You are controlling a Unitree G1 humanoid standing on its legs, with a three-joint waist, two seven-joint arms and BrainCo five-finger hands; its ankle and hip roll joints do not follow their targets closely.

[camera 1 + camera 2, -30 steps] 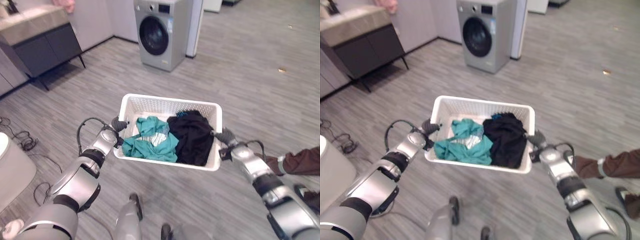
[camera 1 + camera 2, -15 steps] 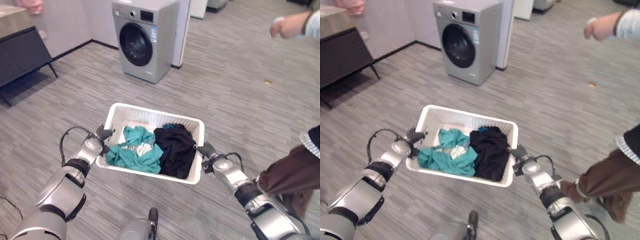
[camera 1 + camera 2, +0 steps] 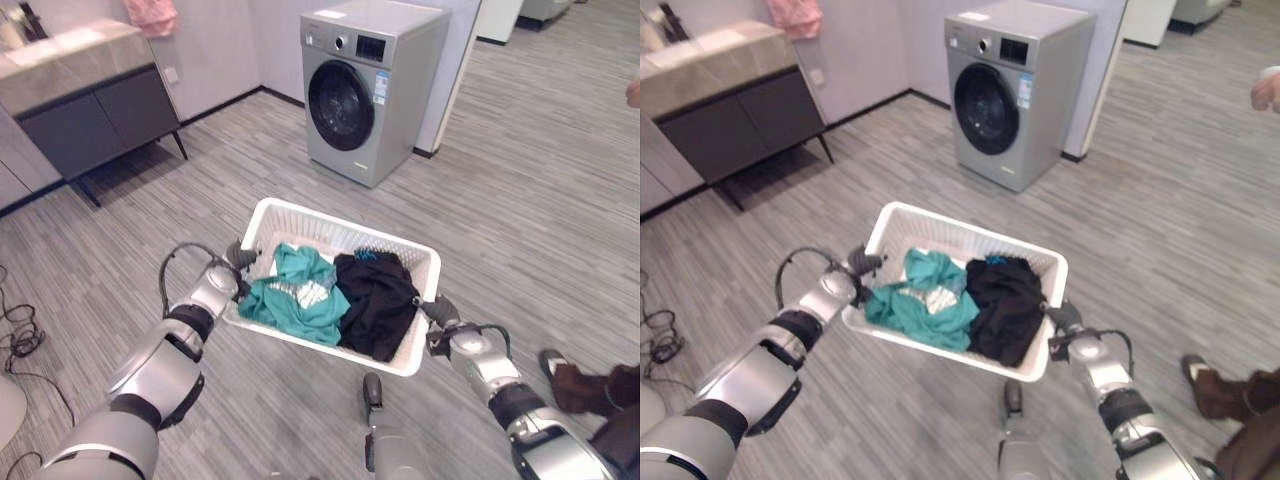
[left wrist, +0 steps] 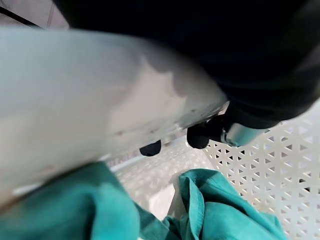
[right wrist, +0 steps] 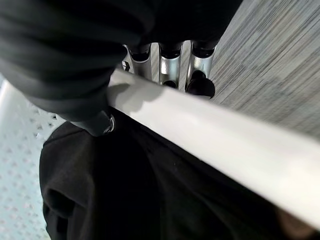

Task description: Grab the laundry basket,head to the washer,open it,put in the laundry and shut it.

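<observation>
Basket [image 3: 415, 262] of white perforated plastic is held off the grey wood-grain floor [image 3: 560, 200], between the two hands, at its short ends. The left hand [image 3: 237, 258] grips the left end rim: in the left wrist view the dark fingertips [image 4: 201, 136] curl over the rim edge and down inside the lattice wall. The right hand [image 3: 441, 309] grips the right end rim: in the right wrist view the silver fingers [image 5: 168, 62] wrap under the outside of the rim and the thumb [image 5: 97, 122] presses on the inner side, so the rim is pinched between them. Both hands are clamped on the basket.

Contents of the basket:
- a teal garment [image 3: 292, 291], crumpled, on the left side, with a small patch of white cloth [image 3: 312, 294] showing on top of it;
- a black garment [image 3: 379, 297], heaped on the right side, touching the teal one and lying inside the near rim.

The basket is tilted slightly, with the right near corner lowest in the head views.

The washer [image 3: 370, 90], a grey front-loading unit, stands beyond the basket, well apart from it, against a pale wall. Its round dark door [image 3: 341, 105] is closed. To the left, a dark cabinet [image 3: 95, 112] with a stone-coloured top stands on thin legs, with a pink cloth [image 3: 152, 14] hanging above it. A person's shoe and brown trouser leg [image 3: 580, 385] show at the lower right, just beyond the right arm.
</observation>
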